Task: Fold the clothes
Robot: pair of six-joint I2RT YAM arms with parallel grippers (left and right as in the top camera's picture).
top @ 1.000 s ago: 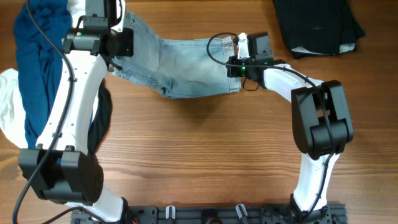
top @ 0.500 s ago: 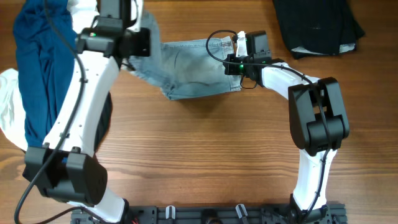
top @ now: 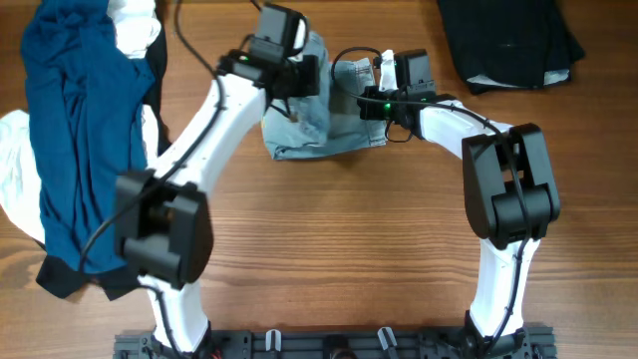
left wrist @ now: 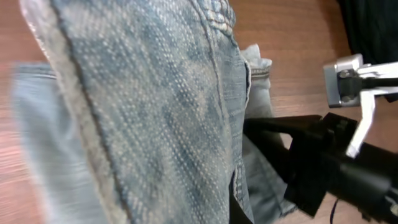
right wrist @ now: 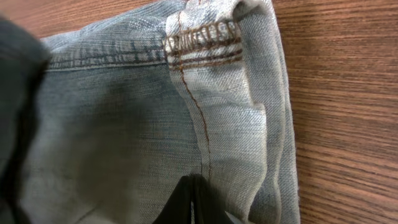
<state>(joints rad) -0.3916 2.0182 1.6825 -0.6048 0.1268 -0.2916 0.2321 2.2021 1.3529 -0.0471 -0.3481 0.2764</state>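
The left hand (top: 302, 78) has swung right, clenched on one end of the shorts (top: 319, 140), to fold them over. The right hand (top: 371, 90) pinches the other end, holding it on the bench (top: 329, 239).

no readable text, no labels, no brands, no numbers in any view

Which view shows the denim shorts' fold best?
Overhead: the denim shorts show nearly whole, one end lifted over the rest. Left wrist shows hanging fabric close up, with the right gripper beside it; right wrist only a seam and hem close up.
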